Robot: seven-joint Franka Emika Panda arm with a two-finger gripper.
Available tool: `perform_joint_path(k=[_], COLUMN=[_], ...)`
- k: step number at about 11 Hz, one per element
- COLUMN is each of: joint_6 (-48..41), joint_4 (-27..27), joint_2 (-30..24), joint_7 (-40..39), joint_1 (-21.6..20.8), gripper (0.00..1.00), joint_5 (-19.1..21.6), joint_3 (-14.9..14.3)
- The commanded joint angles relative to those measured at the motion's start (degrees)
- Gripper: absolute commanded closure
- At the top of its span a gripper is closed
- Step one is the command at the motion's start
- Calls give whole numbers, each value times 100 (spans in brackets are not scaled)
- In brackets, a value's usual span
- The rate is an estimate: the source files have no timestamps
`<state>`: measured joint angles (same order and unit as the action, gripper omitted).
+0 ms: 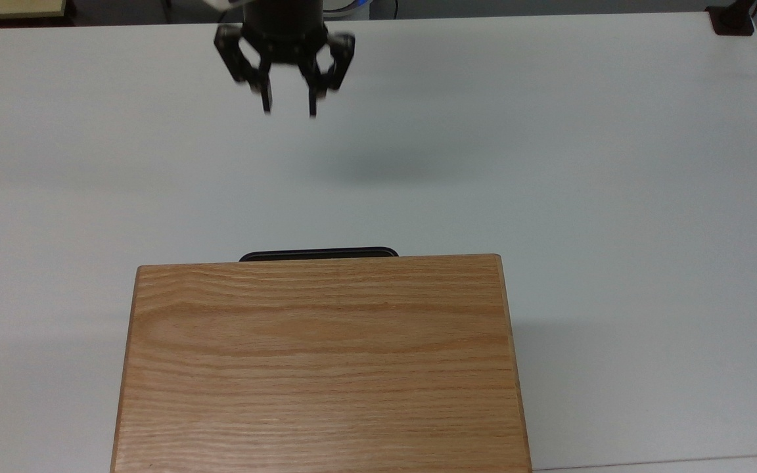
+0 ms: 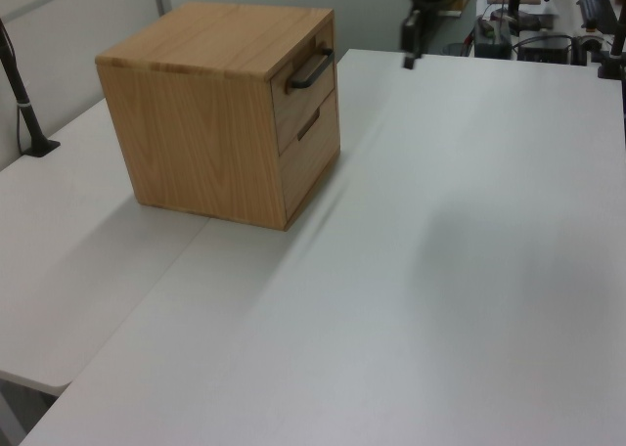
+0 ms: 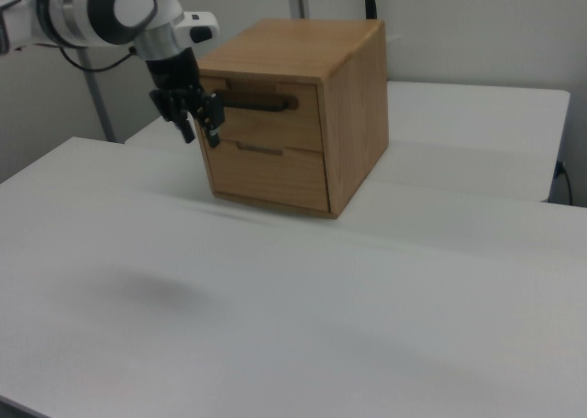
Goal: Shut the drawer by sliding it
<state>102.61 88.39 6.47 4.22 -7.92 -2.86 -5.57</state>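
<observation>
The drawer (image 2: 301, 92) — an oak-fronted wooden tray with a long black bar handle (image 2: 310, 70) — sits pushed fully into the upper slot of the light oak cabinet (image 2: 196, 123), its front panel flush with the cabinet's face. In the right view the same drawer front (image 3: 266, 115) lines up evenly with the lower drawer (image 3: 271, 172) beneath it. In the top view only the black bar handle (image 1: 318, 253) shows past the edge of the cabinet's broad grained top (image 1: 319, 361).

The cabinet stands on a wide white table (image 1: 615, 164), near the top view's lower edge.

The black two-finger gripper (image 1: 288, 108) hangs in the air well apart from the handle, near the top view's upper edge, holding nothing — its two fingers (image 1: 266, 102) stand spread with a clear gap between them. In the right view the gripper (image 3: 200, 132) appears in front of the cabinet's left corner, below the arm's white and silver wrist (image 3: 138, 15). In the left view the gripper (image 2: 410, 57) hangs above the table to the right of the cabinet.
</observation>
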Motion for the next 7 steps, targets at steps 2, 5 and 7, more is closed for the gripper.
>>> perform_joint_path(k=[2, 5, 7], joint_6=[-627, -742, -733], joint_4=[706, 671, 671], joint_2=[-567, -559, -550], joint_7=[-149, -149, -149], joint_1=[106, 97, 115], gripper=[0, 0, 0], joint_5=[119, 119, 119], joint_3=[-40, -146, -155])
